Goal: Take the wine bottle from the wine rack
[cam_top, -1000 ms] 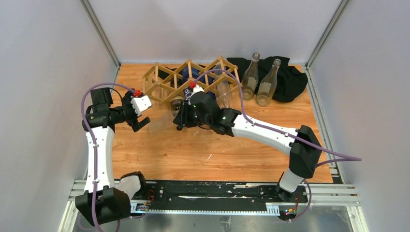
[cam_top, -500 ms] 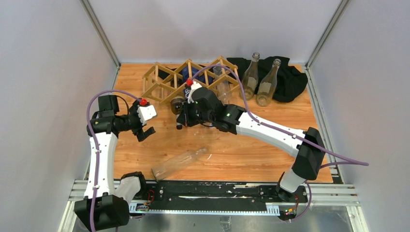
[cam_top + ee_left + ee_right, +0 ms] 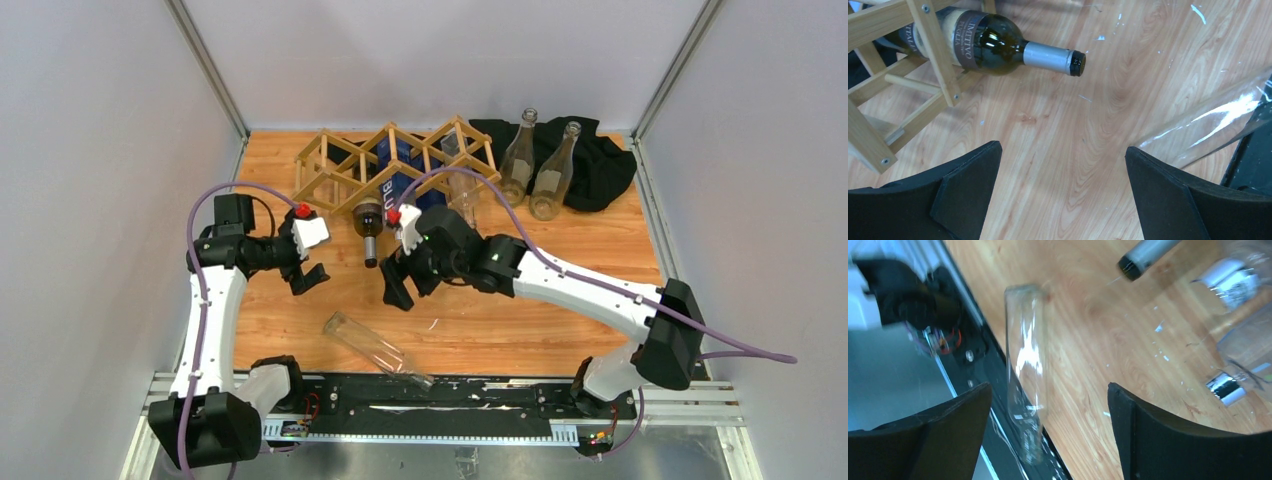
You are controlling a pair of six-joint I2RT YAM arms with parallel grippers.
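Wine rack; dark bottle inside

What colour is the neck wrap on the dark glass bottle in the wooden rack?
Silver-grey neck wrap, clearest in left wrist view.

the wooden table carries the wine rack and a black cloth at the rear. a clear bottle lies on its side near the front edge.

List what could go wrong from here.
1. The clear bottle lies loose at the near edge of the table, its neck over the black rail; it may roll off.
2. The dark bottle pokes its neck out of the rack close to the open right gripper; a careless sweep could knock it.
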